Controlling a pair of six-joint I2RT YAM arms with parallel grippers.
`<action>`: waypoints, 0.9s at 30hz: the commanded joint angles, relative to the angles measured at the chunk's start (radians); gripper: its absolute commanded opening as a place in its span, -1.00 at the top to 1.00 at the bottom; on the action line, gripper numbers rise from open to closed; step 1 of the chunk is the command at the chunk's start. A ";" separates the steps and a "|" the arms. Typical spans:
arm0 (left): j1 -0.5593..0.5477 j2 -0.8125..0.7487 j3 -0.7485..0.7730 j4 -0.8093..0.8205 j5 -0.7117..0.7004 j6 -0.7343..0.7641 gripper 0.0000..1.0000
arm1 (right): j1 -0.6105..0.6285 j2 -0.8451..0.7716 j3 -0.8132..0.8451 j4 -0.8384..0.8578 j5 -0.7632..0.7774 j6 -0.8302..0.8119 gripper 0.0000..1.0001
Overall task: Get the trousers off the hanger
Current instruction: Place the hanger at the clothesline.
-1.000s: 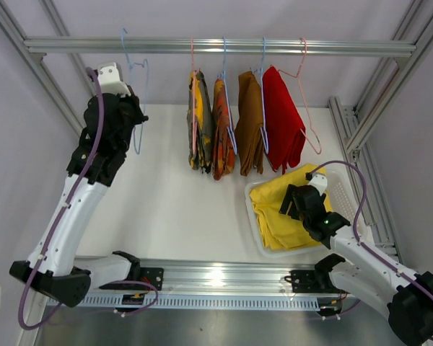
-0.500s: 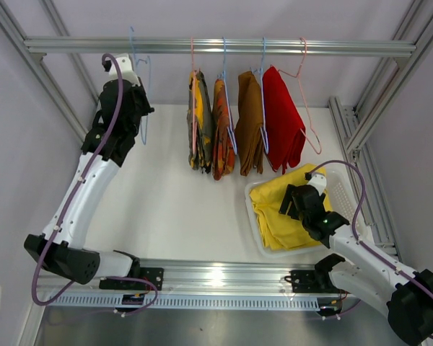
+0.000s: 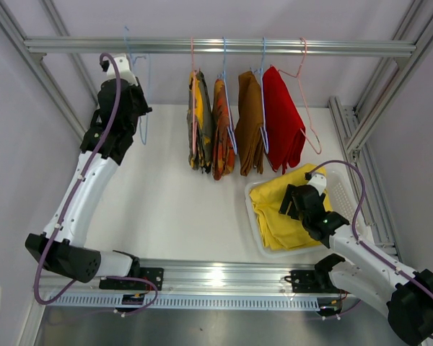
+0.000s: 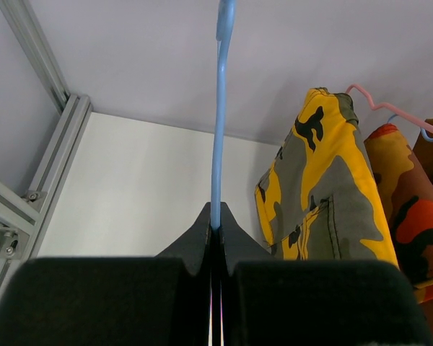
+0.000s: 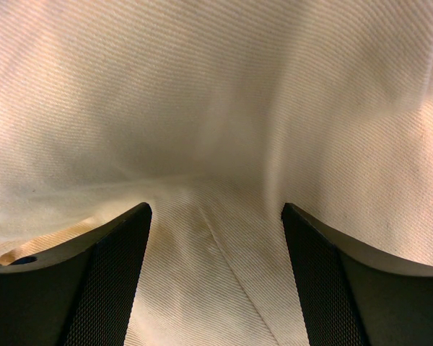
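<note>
The blue hanger (image 4: 219, 108) is pinched in the closed left claw (image 4: 215, 232), the hanging camouflage trousers (image 4: 321, 187), long axis vertical, are found just to its right, and the right claw (image 5: 216, 216) is spread open over the yellow trousers (image 5: 216, 101) in the basket (image 3: 344, 193).

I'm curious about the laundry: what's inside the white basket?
The basket holds crumpled yellow trousers, with the open right gripper over them. Whatever lies beneath the cloth is hidden.
</note>
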 commanded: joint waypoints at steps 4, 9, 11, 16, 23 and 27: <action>0.007 -0.043 -0.021 0.004 0.028 -0.026 0.99 | 0.006 0.001 0.019 0.014 -0.001 -0.004 -0.56; 0.004 -0.053 -0.041 -0.004 0.022 -0.031 0.99 | 0.006 -0.004 0.019 0.015 -0.001 -0.004 -0.56; 0.004 -0.053 -0.048 -0.005 0.022 -0.031 0.99 | 0.006 -0.004 0.019 0.014 -0.001 -0.002 -0.56; -0.001 -0.058 -0.051 -0.010 0.009 -0.029 0.99 | 0.007 -0.005 0.017 0.014 0.000 -0.002 -0.56; -0.032 -0.067 -0.062 -0.013 -0.044 -0.006 0.64 | 0.009 -0.005 0.019 0.014 0.002 -0.002 -0.59; -0.053 -0.081 -0.058 -0.022 -0.072 0.003 0.42 | 0.009 -0.005 0.019 0.011 0.000 -0.004 -0.67</action>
